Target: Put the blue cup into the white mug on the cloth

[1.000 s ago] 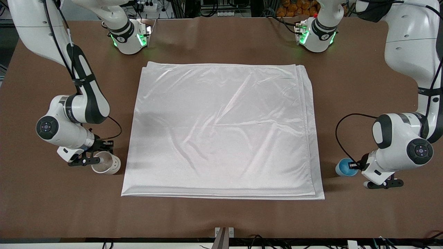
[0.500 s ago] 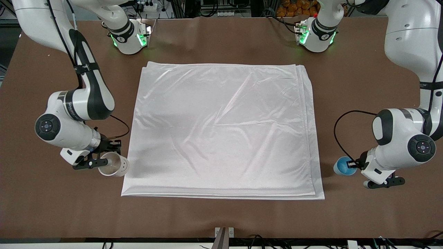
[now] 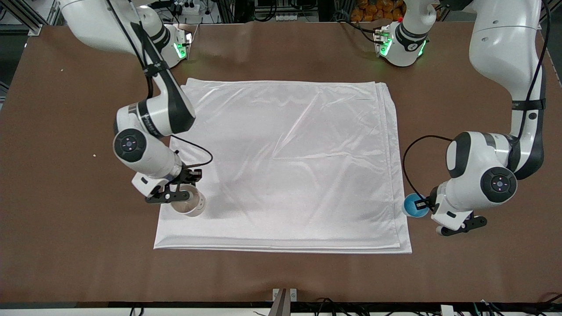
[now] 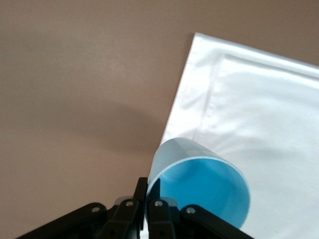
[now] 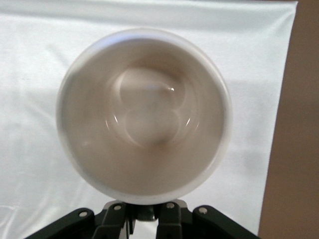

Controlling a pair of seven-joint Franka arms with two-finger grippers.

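The cloth (image 3: 285, 166) lies flat in the middle of the brown table. My right gripper (image 3: 176, 194) is shut on the white mug (image 3: 189, 205) by its handle side and holds it upright over the cloth's corner toward the right arm's end. The right wrist view shows the mug's cream inside (image 5: 144, 114) over the cloth (image 5: 40, 50), just past my right gripper (image 5: 147, 211). My left gripper (image 3: 426, 204) is shut on the blue cup (image 3: 415, 205) at the cloth's edge toward the left arm's end. In the left wrist view my left gripper (image 4: 148, 201) pinches the blue cup's rim (image 4: 204, 189) over the cloth's edge (image 4: 259, 114).
The brown table (image 3: 66, 245) shows bare all round the cloth. The two arm bases with green lights (image 3: 397, 41) stand at the table's edge farthest from the front camera. A small bracket (image 3: 284, 295) sits at the table's near edge.
My right gripper has carried the white mug from the bare table to over the cloth's corner. My left gripper has brought the blue cup closer to the cloth's edge.
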